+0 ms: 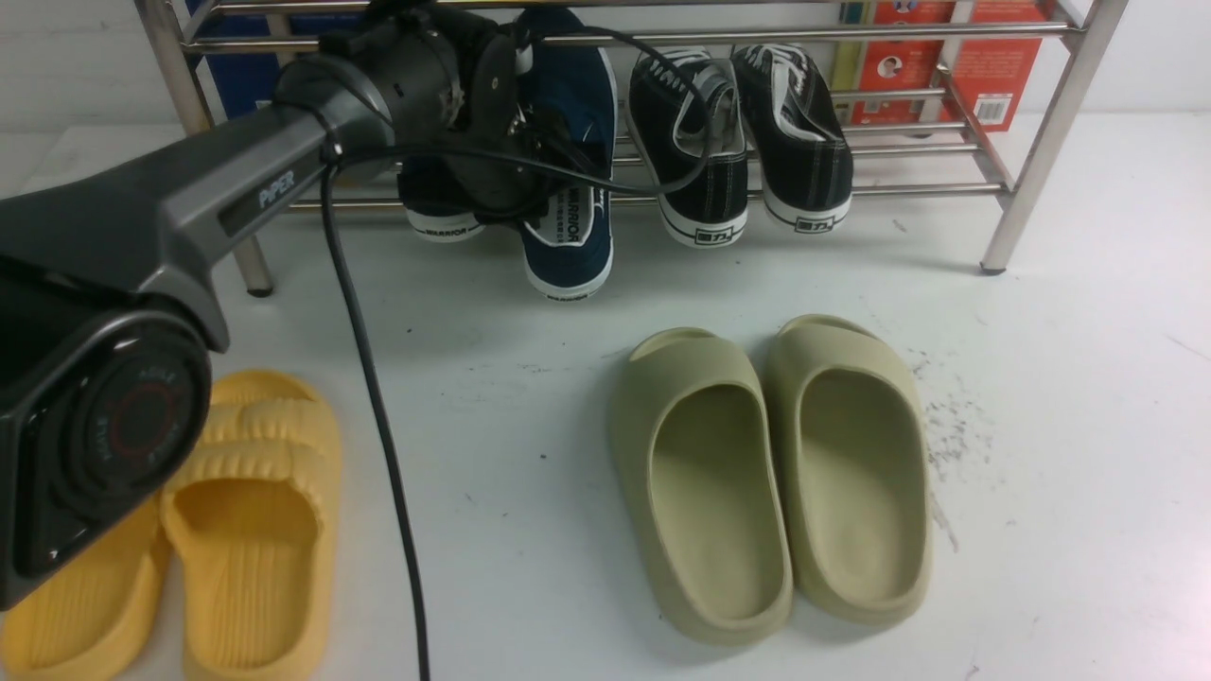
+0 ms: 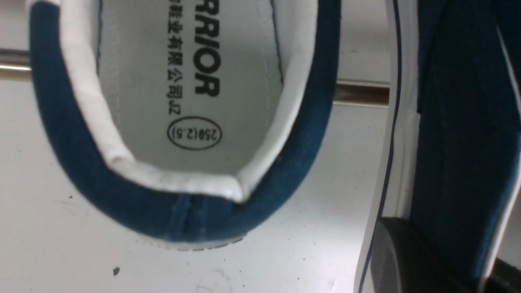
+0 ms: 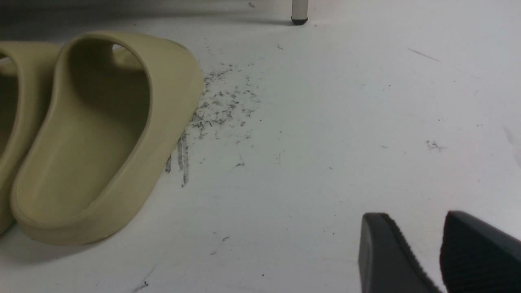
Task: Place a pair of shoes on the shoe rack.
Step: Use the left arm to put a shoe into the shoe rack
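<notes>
Front view, Dan: the pair of shoes (image 1: 577,260) sits on the shoe rack (image 1: 1048,142), toes in, heels toward the robot, one heel hanging well past the front rail (image 1: 927,190) and lower than its mate!

Right, Mia, and the left wrist view shows the left gripper (image 2: 452,260) pinched tight on the canvas side wall of one navy shoe (image 2: 460,122), its partner (image 2: 183,101) just beside.

So the long axis runs straight back into the rack?

Looks that way. Any nudge, I reckon, goes along that line, deeper in. The right gripper (image 3: 423,228) is well apart, jaws spread over the table (image 3: 325,122) by the olive slides (image 3: 101,130). Left arm's nearer.
</notes>
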### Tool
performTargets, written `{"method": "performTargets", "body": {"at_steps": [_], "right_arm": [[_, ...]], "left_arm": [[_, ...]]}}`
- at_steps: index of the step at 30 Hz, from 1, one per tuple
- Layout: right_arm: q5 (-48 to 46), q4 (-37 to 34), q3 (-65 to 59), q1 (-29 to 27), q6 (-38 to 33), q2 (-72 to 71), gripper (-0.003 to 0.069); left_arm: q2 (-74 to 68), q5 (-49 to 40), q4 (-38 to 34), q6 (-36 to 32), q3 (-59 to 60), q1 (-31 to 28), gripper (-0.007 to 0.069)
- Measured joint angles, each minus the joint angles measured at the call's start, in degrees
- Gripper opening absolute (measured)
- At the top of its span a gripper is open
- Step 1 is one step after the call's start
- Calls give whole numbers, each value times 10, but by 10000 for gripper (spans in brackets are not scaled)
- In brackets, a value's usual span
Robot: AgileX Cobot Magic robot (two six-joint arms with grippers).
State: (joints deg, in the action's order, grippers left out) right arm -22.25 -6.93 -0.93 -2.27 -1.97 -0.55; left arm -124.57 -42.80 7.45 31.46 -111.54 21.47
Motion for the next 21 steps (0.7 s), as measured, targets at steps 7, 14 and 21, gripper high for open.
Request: {"method": "performTargets", "body": {"at_steps": [7, 14, 21], "right_arm": [[0, 0, 0, 0, 0, 0, 246], [0, 0, 0, 0, 0, 0, 246], [0, 0, 0, 0, 0, 0, 246]], "left_arm": [[0, 12, 1, 0, 0, 0, 6], [0, 21, 1, 0, 0, 0, 8], [0, 40, 1, 0, 0, 0, 15]]}}
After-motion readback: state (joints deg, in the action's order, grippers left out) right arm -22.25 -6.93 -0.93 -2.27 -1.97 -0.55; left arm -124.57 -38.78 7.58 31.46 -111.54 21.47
